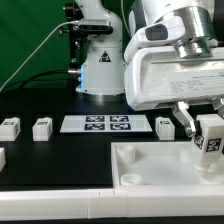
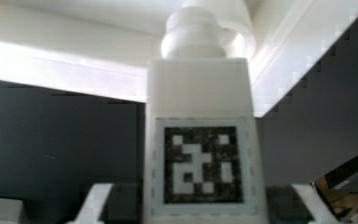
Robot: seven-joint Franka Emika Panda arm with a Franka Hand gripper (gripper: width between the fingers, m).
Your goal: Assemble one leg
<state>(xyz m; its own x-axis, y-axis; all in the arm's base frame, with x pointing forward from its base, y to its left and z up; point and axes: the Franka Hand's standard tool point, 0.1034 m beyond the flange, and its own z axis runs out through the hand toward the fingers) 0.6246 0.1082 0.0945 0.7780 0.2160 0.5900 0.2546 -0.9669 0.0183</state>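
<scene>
My gripper (image 1: 204, 130) is shut on a leg (image 1: 208, 140), a small white block with a black-and-white tag, held upright over the right part of the white tabletop (image 1: 150, 160). In the wrist view the leg (image 2: 201, 110) fills the middle. Its tag faces the camera and its narrow threaded tip (image 2: 197, 35) points away, toward the tabletop's white rim (image 2: 51, 70). The fingers (image 2: 101, 200) flank the leg's near end, where my gripper (image 2: 202, 206) holds it. Whether the leg touches the tabletop is hidden.
Two loose legs (image 1: 10, 127) (image 1: 42, 127) lie at the exterior view's left, and another (image 1: 165, 126) lies just right of the marker board (image 1: 97, 124). The end of a white barrier is cut off at the left edge (image 1: 2, 158). The robot base (image 1: 98, 70) stands behind.
</scene>
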